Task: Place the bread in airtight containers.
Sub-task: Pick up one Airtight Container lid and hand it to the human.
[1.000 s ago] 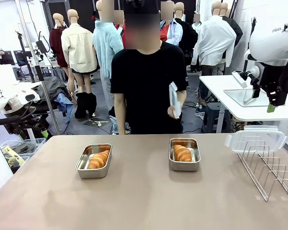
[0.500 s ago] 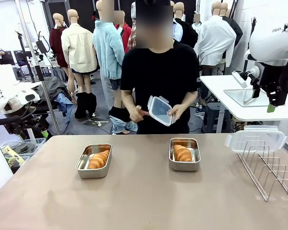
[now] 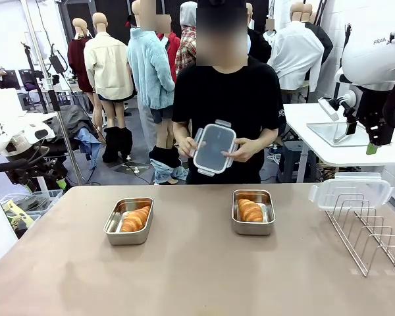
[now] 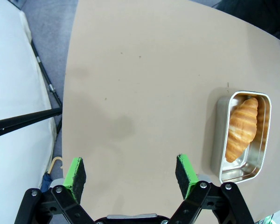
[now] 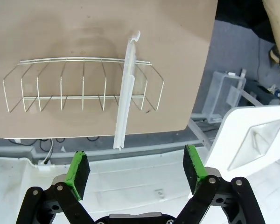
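Left gripper: jaws wide open, empty; tin holding a croissant lies right of them, apart | Right gripper: jaws wide open, empty; rack with a lid stands ahead of them | Person: holds another lid, clear of both jaws

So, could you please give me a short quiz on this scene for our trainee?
1. True or false: the left tin and the right tin each hold a croissant.
2. The rack holds: A. a clear lid; B. a croissant; C. a tin.
3. What does the person hold in both hands?

Key: 1 true. 2 A. 3 a second lid.
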Controlling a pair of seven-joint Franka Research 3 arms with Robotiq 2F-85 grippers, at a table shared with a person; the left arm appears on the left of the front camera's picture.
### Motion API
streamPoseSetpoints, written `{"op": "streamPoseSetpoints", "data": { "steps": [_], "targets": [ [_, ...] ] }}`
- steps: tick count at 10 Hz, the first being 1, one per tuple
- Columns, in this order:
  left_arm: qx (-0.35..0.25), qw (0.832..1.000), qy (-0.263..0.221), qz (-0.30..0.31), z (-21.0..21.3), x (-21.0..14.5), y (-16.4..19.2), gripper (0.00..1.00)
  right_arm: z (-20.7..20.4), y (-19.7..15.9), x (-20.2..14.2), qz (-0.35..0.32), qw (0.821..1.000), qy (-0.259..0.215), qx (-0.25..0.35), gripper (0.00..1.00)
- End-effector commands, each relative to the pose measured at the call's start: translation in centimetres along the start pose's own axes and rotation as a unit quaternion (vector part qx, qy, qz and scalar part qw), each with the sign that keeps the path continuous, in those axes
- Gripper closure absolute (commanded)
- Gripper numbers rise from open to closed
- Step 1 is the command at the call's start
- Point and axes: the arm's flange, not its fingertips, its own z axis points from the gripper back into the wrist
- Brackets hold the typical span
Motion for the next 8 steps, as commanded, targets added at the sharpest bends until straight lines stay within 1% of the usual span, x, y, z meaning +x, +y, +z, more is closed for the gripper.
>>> {"op": "streamPoseSetpoints", "data": {
  "steps": [1, 8],
  "targets": [
    [0.011, 1.0, 0.005, 0.006, 0.15, -0.02, -0.02, 0.0, 0.02, 0.19, -0.14, 0.01, 1.0, 0.007, 0.003, 0.0],
    [0.011, 1.0, 0.005, 0.006, 0.15, -0.02, -0.02, 0.0, 0.02, 0.19, -0.14, 0.01, 1.0, 0.007, 0.003, 0.0]
  ]
}}
